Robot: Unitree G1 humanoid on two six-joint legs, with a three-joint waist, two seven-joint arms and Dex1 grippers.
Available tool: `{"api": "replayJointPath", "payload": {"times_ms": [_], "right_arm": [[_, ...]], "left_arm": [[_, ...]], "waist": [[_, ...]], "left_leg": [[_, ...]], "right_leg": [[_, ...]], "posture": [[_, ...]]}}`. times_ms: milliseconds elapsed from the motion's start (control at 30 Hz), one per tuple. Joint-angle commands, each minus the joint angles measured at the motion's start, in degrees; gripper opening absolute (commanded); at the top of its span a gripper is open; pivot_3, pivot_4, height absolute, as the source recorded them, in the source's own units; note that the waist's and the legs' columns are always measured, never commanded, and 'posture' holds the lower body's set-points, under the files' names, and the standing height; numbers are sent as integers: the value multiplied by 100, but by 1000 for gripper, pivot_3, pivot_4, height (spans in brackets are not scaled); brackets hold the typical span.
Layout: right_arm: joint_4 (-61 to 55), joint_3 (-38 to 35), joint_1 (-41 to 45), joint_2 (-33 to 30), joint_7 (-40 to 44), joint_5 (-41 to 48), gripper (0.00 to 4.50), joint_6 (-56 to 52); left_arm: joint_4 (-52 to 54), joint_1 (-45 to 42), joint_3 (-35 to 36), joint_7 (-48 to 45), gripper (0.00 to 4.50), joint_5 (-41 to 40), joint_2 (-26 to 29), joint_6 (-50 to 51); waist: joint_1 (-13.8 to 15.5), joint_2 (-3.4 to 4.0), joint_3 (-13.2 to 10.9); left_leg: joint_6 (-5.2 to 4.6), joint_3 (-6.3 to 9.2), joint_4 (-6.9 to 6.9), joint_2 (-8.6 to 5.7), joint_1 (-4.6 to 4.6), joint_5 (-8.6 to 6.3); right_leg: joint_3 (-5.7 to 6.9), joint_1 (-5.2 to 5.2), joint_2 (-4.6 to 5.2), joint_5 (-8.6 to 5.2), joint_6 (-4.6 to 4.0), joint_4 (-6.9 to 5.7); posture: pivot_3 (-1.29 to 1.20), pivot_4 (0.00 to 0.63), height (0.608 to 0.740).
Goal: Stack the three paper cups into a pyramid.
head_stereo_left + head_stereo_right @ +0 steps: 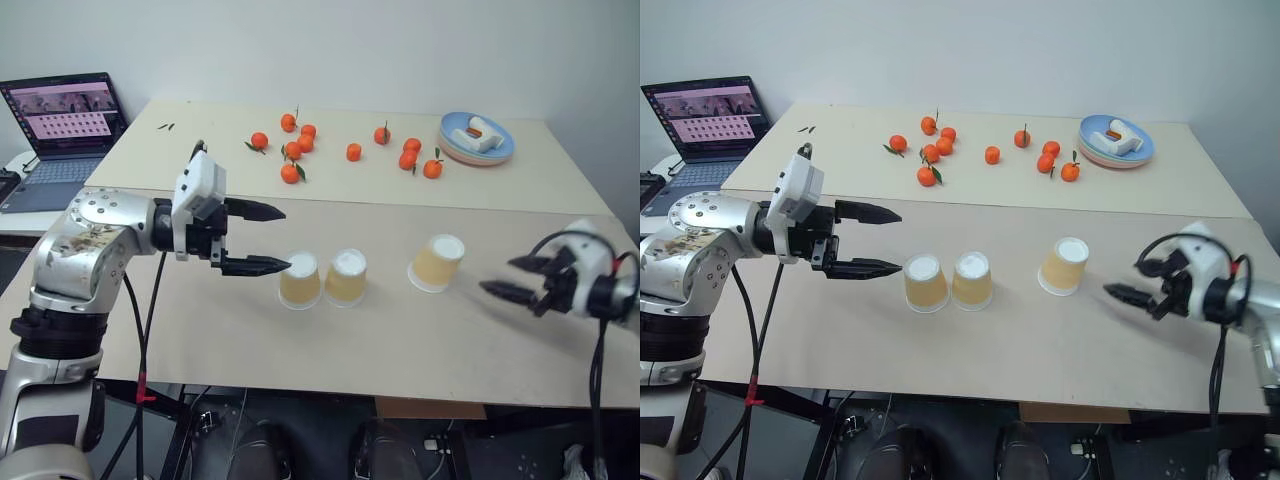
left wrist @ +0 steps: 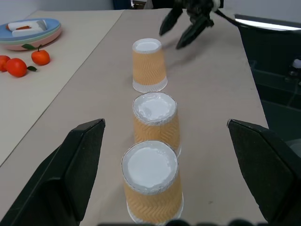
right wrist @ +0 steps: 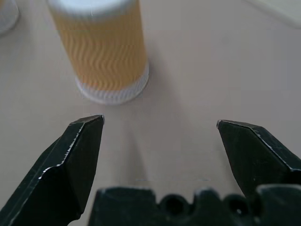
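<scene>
Three paper cups (image 1: 345, 275) stand upside down on the near table (image 1: 200, 340), white bases up. Two sit just beside each other, close to touching, a little left of the middle: the left base cup (image 1: 299, 279) and the right base cup (image 1: 346, 277). The third cup (image 1: 437, 262) is apart on their right, rim flat on the table. No pyramid yet; I judge the base row laid and the top cup left to place.

My left gripper (image 1: 262, 238) hangs above the table just left of the pair, jaws wide and empty, pointing right along the row. My right gripper (image 1: 518, 277) sits low at the right edge, near the third cup but clear of it, jaws spread too, holding nothing.

These cups look light and thin-walled, so I expect them to crush or skid under a hard squeeze. The ribbed tan wall should give better purchase than the smooth white rim. I would take the third cup across its mid-wall, below the base, with a gentle close, keeping it upside down. It must land over the seam between the two base cups, and a nudge there could push them apart.

On the far table (image 1: 560, 185) lie scattered tangerines (image 1: 296, 150) and a stack of plates (image 1: 477, 139); a laptop (image 1: 62, 128) sits off left.
</scene>
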State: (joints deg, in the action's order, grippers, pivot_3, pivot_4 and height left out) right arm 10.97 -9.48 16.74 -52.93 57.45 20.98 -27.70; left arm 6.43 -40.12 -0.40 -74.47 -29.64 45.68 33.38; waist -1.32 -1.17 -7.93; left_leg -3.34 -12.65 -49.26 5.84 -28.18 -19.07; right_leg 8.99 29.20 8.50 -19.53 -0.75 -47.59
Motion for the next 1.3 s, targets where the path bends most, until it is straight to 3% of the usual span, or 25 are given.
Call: {"api": "replayJointPath", "payload": {"times_ms": [33,267,500,1300], "right_arm": [[447,61,707,183,-41,-152,4500,370],[397,173,1252,529,160,-1,4500,240],[-140,318,1163,437,661,134,4500,5],[590,592,2135,1132,367,-154,4500,179]], "left_arm": [[222,-71,56,86,4434,-127,-16,45],[221,-58,31,137,4434,-68,-24,13],[188,-95,47,207,4434,-58,-31,-13],[359,235,54,472,4434,-30,-132,-143]], "waist": [[-44,4,-3],[-30,4,-3],[17,4,-3],[13,4,-3]], "left_leg": [[0,-5,-2,-1,0,0],[0,-3,-2,-4,-2,0],[0,-2,-3,-5,-2,0],[0,-3,-4,-6,-3,0]], "right_leg": [[-4,3,0,1,-2,-6],[-3,4,3,10,-24,-10],[-3,3,3,10,-24,-10],[-1,5,4,11,-25,-13]], "posture": [[0,150,663],[0,150,663],[0,150,663],[0,150,663]]}}
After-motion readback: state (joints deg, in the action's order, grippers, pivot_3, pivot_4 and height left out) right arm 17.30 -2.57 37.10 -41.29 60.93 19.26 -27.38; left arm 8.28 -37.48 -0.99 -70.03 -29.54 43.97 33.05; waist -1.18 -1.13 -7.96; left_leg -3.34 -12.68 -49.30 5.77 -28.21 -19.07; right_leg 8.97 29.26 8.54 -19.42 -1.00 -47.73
